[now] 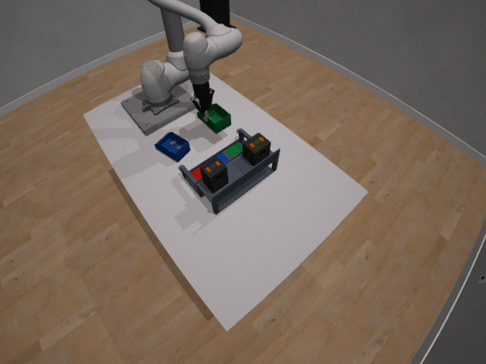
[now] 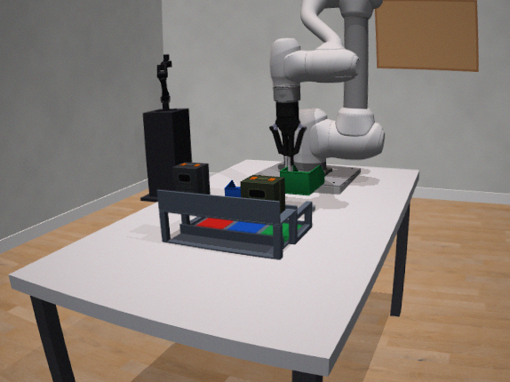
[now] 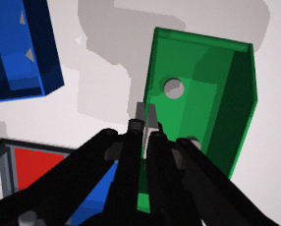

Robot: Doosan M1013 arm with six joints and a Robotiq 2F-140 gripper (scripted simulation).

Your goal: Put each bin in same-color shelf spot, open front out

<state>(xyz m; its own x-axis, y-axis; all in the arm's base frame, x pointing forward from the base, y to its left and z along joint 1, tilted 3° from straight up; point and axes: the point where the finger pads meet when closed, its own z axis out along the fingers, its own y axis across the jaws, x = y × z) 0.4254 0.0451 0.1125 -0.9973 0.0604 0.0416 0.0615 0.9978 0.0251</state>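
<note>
My gripper (image 1: 206,116) (image 2: 288,164) (image 3: 143,114) is shut on one side wall of the green bin (image 1: 222,124) (image 2: 299,183) (image 3: 196,113). The bin hangs a little above the table, with two round grey parts inside. The blue bin (image 1: 169,151) (image 2: 232,190) (image 3: 51,59) stands on the table with small parts in it. The shelf (image 1: 250,178) (image 2: 213,204) has a red mark (image 1: 196,173) (image 2: 215,223) (image 3: 36,169), a blue mark (image 1: 222,157) (image 2: 249,226) (image 3: 98,189) and a green mark (image 1: 233,149) (image 2: 283,229). No bin stands on these marks.
Two dark boxes with orange patches, one blackish (image 1: 215,175) (image 2: 191,179) and one olive (image 1: 256,149) (image 2: 262,188), stand on the shelf's upper board. The robot's base plate (image 1: 146,124) (image 2: 346,179) lies behind the bins.
</note>
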